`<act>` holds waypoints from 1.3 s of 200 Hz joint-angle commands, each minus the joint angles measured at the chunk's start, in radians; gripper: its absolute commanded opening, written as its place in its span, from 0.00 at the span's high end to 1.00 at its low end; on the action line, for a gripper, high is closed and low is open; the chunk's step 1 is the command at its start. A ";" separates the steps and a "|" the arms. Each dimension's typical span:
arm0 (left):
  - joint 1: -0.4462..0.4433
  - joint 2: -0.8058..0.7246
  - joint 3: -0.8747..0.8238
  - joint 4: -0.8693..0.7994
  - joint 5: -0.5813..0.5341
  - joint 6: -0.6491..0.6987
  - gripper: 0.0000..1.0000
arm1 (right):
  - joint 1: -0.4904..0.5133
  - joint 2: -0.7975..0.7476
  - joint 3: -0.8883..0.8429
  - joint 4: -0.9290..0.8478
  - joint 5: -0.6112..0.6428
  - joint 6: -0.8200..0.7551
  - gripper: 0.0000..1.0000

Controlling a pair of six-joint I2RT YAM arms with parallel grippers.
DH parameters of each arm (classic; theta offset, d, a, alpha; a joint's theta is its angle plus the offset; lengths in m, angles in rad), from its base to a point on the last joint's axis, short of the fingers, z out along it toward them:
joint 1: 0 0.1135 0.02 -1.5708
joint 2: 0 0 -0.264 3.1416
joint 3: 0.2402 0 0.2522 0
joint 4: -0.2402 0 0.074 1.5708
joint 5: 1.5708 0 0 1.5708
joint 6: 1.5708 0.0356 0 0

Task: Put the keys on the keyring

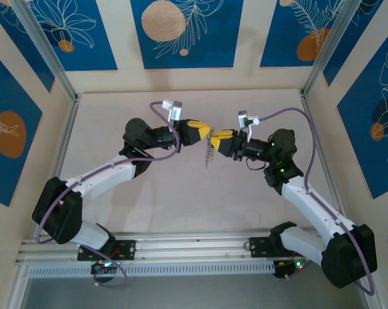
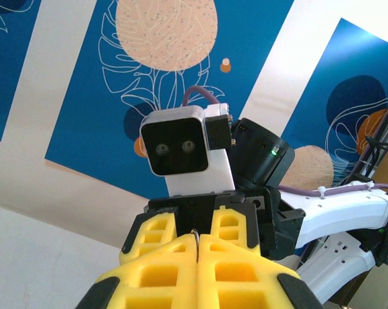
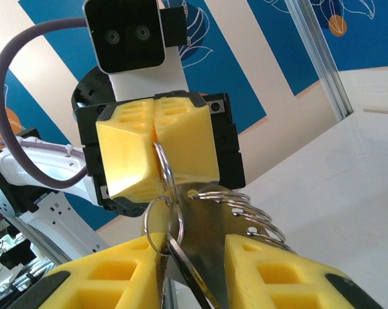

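Note:
Over the middle of the table my two grippers meet tip to tip. The left gripper [image 1: 205, 132] [image 2: 197, 250] is shut on the keyring [image 2: 196, 239], a thin silver ring [image 3: 163, 168] pinched edge-on between its yellow fingers [image 3: 126, 154]. A smaller ring [image 3: 162, 222] and several stacked rings [image 3: 249, 207] hang from it with the keys [image 3: 203, 254] [image 1: 209, 156]. The right gripper [image 1: 215, 137] [image 3: 194, 250] faces it with its fingers [image 3: 104, 277] apart. The flat silver key and a dark key lie in the gap between them.
The pale tabletop [image 1: 181, 199] lies below the hanging bunch. Blue patterned walls [image 1: 181, 32] and metal corner posts [image 1: 49, 55] ring the workspace. Both arms' bases sit on the rail [image 1: 194, 248] at the near edge.

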 commanded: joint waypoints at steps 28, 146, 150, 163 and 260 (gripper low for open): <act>0.008 -0.009 0.001 0.073 -0.015 -0.016 1.00 | 0.009 -0.017 -0.024 0.010 0.012 -0.004 0.91; 0.008 -0.005 -0.016 0.109 -0.031 -0.037 1.00 | 0.078 0.017 0.008 -0.064 0.049 -0.064 0.95; 0.007 -0.005 -0.018 0.110 -0.033 -0.038 1.00 | 0.076 0.012 0.007 -0.071 0.050 -0.067 0.90; 0.007 -0.004 -0.020 0.117 -0.037 -0.042 1.00 | 0.066 -0.003 0.001 -0.089 0.054 -0.069 0.75; 0.006 0.036 -0.053 0.298 -0.087 -0.174 1.00 | -0.088 -0.194 0.022 -0.130 0.078 -0.009 0.56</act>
